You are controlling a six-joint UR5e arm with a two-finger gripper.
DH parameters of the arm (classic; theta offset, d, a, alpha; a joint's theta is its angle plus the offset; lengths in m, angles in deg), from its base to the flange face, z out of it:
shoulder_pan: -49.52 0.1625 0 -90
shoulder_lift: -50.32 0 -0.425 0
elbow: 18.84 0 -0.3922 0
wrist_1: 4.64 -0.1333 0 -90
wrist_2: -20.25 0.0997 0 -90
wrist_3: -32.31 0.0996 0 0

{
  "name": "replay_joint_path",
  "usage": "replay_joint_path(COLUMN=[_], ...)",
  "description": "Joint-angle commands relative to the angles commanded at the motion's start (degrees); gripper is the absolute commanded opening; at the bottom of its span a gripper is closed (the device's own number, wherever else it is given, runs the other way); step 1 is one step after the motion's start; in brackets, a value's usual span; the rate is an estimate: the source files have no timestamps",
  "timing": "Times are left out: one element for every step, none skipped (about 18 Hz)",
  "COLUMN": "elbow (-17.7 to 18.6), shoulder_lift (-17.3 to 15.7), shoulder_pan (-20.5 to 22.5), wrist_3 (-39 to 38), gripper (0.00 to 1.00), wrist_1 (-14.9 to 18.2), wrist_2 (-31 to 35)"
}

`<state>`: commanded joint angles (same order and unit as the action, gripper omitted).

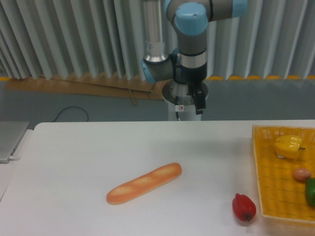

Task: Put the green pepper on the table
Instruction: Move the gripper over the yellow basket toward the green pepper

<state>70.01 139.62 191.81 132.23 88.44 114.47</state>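
The green pepper (pixel 310 191) lies in the yellow woven basket (pixel 268 196) at the right edge of the view, cut off by the frame's border. The white table (pixel 98 152) spreads in front of the arm. My gripper (pixel 198 102) hangs at the far edge of the table, high above it and far to the left of the green pepper. Only a dark part of it shows against the arm's base, so its fingers cannot be made out. Nothing is seen in it.
A yellow pepper (pixel 289 145) and a small pinkish round item (pixel 301 173) share the basket. A red pepper (pixel 244 207) lies on the table just left of the basket. A long bread loaf (pixel 144 183) lies mid-table. A grey laptop corner (pixel 10 139) sits at the left.
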Motion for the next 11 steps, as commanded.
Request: replay_joint_path(elbow=[0.0,0.0,0.0,0.0,0.0,0.0,0.0,-0.1,-0.2,-0.2,-0.5], shoulder_lift=[0.1,0.3,0.8,1.5,2.3,3.0,3.7,4.4,5.4,6.3,6.7], shoulder_pan=[0.9,2.0,3.2,4.3,5.6,7.0,7.8,8.3,8.8,9.4,10.2], wrist_3=[0.7,1.8,3.4,5.8,8.1,9.9,11.1,11.7,11.9,12.0,11.9], gripper=[1.0,1.0,1.0,1.0,1.0,1.0,1.0,1.0,1.0,1.0,1.0], wrist_1=[-0.1,-0.3,-0.3,-0.4,-1.2,-2.2,-2.8,-3.7,-4.9,-6.1,-6.5], wrist_2=[-0.3,-0.4,-0.4,-0.4,-0.4,-0.4,-0.4,-0.4,-0.4,-0.4,-0.5])
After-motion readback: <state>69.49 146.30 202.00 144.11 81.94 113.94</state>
